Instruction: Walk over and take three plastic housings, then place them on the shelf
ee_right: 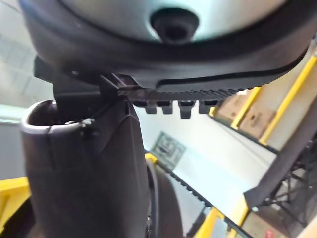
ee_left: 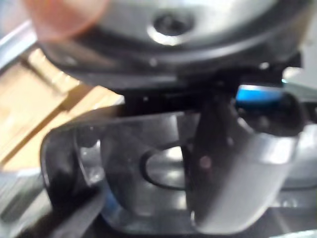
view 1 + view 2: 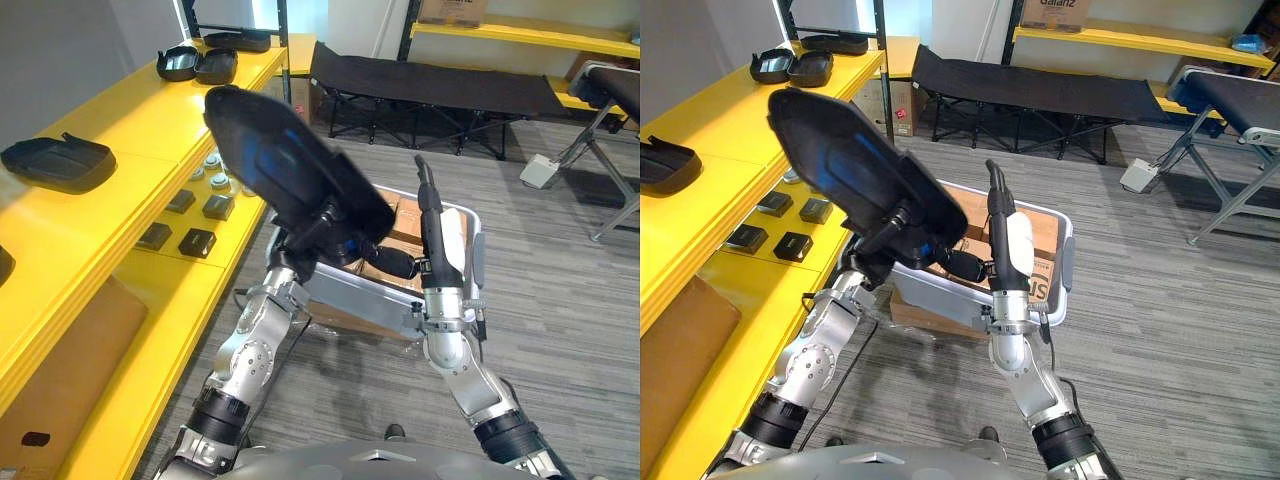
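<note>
My left hand (image 3: pixel 322 243) is shut on the lower end of a large black plastic housing (image 3: pixel 283 160) and holds it tilted in the air beside the yellow shelf (image 3: pixel 130 120). In the left wrist view my thumb (image 2: pixel 233 163) lies curled across the housing's glossy black shell (image 2: pixel 138 163). My right hand (image 3: pixel 1002 225) stands upright just right of the housing, fingers straight and empty, white back cover (image 3: pixel 1019 246) showing. One black housing (image 3: pixel 57 161) lies on the near part of the top shelf, and three more (image 3: pixel 198 64) sit farther back.
A grey bin (image 3: pixel 372 300) with cardboard boxes stands on the floor directly below my hands. Small black parts (image 3: pixel 183 226) lie on the lower shelf level. A black folding cot (image 3: pixel 430 88) is at the back, and a metal frame (image 3: pixel 610 140) is at the right.
</note>
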Available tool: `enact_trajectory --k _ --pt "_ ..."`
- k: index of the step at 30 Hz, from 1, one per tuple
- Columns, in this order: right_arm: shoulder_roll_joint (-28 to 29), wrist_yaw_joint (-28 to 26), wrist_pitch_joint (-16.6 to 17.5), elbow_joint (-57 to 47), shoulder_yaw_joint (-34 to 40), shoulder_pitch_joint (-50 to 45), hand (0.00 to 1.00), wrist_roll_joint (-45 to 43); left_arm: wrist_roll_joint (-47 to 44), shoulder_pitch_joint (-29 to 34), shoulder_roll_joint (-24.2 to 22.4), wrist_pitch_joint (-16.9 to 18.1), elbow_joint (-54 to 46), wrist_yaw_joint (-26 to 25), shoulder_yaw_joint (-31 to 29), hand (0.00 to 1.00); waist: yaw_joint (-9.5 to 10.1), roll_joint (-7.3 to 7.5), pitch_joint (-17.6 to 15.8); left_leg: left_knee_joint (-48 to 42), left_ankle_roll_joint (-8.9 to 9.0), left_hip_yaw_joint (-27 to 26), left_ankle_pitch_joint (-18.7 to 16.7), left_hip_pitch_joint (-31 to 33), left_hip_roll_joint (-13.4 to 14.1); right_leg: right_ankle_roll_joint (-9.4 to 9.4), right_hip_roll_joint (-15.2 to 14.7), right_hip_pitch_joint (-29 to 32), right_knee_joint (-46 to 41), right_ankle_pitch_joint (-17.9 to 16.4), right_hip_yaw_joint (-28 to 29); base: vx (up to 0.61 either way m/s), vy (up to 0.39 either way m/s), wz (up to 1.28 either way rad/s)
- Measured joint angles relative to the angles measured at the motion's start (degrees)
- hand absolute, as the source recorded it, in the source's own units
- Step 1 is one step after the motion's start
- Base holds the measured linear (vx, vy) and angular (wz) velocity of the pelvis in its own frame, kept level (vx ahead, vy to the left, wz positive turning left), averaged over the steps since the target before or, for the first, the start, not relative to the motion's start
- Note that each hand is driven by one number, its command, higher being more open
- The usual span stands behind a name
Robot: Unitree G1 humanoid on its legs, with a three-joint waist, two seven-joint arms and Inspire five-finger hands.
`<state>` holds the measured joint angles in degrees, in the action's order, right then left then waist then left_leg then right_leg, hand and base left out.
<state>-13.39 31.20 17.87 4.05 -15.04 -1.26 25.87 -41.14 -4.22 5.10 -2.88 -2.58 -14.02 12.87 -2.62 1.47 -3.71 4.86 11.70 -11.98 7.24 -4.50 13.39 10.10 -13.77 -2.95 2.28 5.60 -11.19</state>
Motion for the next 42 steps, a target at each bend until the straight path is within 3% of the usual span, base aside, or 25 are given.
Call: enact_trajectory --k 4,7,13,16,20,23,25,29,31,35,42 --pt "1.02 -1.07 -3.03 0.00 1.24 -4.60 1.00 -3.21 17.00 3.29 -2.04 0.63 0.07 -12.78 -11.47 0.00 -0.02 -0.38 0.24 0.00 0.02 0.13 -0.02 0.01 0.00 0.08 0.05 -0.37 0.34 0.05 -0.16 0.00 0.000 0.00" --pt "2.67 -0.69 -4.82 0.03 2.32 -7.32 1.00 -4.43 24.89 4.61 -1.86 2.14 0.07 -19.59 -18.00 0.00 0.27 -0.40 0.26 0.01 0.14 0.53 -0.30 0.01 0.00 -0.01 0.06 -0.68 0.81 0.00 -0.68 -0.01 0.003 0.07" --pt "4.66 -0.83 -5.07 0.28 0.57 -7.65 1.00 -7.86 32.74 4.70 -1.81 2.98 0.06 -23.88 -19.29 0.00 1.36 -0.52 0.45 0.01 0.55 1.13 -0.66 0.07 0.00 -0.39 0.06 -1.09 0.93 -0.25 -1.27 -0.01 0.007 0.05" --pt "5.14 -2.49 -4.74 0.30 -0.19 -8.00 1.00 -13.70 32.76 4.76 -1.82 4.02 0.06 -22.50 -18.13 0.00 0.76 -0.55 0.54 0.01 0.59 1.11 -0.70 0.13 0.00 -0.44 0.06 -1.03 1.03 -0.28 -1.26 0.00 0.000 0.00" --pt "5.10 -8.00 -4.71 0.60 -0.04 -9.41 1.00 -19.26 32.82 5.66 -1.96 9.48 -0.38 -18.58 -15.07 0.00 0.65 -0.92 0.76 0.00 0.55 0.99 -0.86 0.21 0.00 -0.44 0.06 -0.99 1.39 -0.28 -1.25 0.00 0.003 -0.01" --pt "5.00 -11.64 -4.64 1.37 0.04 -9.85 1.00 -24.80 32.86 9.87 -2.32 13.74 -3.99 -15.36 -12.82 0.00 0.43 -1.60 1.16 -0.02 0.32 0.79 -0.99 0.25 -0.01 -0.01 0.11 -1.06 1.90 -0.01 -1.23 0.03 0.011 -0.03" --pt "4.95 -16.16 -4.48 2.07 1.04 -9.85 1.00 -31.84 33.10 13.18 -2.95 17.07 -6.76 -12.96 -12.64 0.00 0.75 -2.10 1.42 -0.04 0.35 0.90 -1.07 0.26 -0.02 0.02 0.12 -1.25 1.93 -0.03 -1.57 0.04 0.012 0.03" --pt "4.63 -24.46 -4.24 2.04 1.55 -9.79 1.00 -41.06 33.05 17.03 -2.89 19.58 -11.89 -8.95 -14.20 0.00 1.32 -2.34 1.39 -0.05 0.34 3.05 -1.08 0.99 -0.09 0.22 0.11 -2.66 1.96 -0.36 -4.36 0.02 0.003 0.26" --pt "4.50 -29.59 -4.07 2.05 1.23 -9.59 1.00 -44.64 33.06 18.40 -2.87 20.83 -15.57 -6.14 -15.46 0.00 2.78 -2.61 1.21 -0.04 0.25 5.55 -0.99 2.18 -0.25 0.33 0.10 -3.23 1.96 -0.92 -6.93 -0.01 -0.004 0.52" --pt "4.16 -33.63 -4.06 2.03 -2.00 -7.25 1.00 -44.71 33.05 20.97 -2.87 22.08 -20.50 -3.81 -18.51 0.00 5.13 -3.55 1.18 -0.04 0.35 9.65 -1.08 3.49 -0.73 0.39 -0.03 -5.23 1.90 -2.16 -11.28 -0.01 -0.008 0.52" --pt "3.88 -35.29 -4.08 2.15 -4.25 -0.82 1.00 -44.21 32.72 28.41 -2.92 24.33 -24.99 2.73 -26.63 0.00 10.88 -3.83 1.38 -0.06 0.13 15.27 -0.11 6.07 -1.96 1.00 -0.15 -7.25 1.78 -3.09 -17.05 0.03 -0.016 0.43"
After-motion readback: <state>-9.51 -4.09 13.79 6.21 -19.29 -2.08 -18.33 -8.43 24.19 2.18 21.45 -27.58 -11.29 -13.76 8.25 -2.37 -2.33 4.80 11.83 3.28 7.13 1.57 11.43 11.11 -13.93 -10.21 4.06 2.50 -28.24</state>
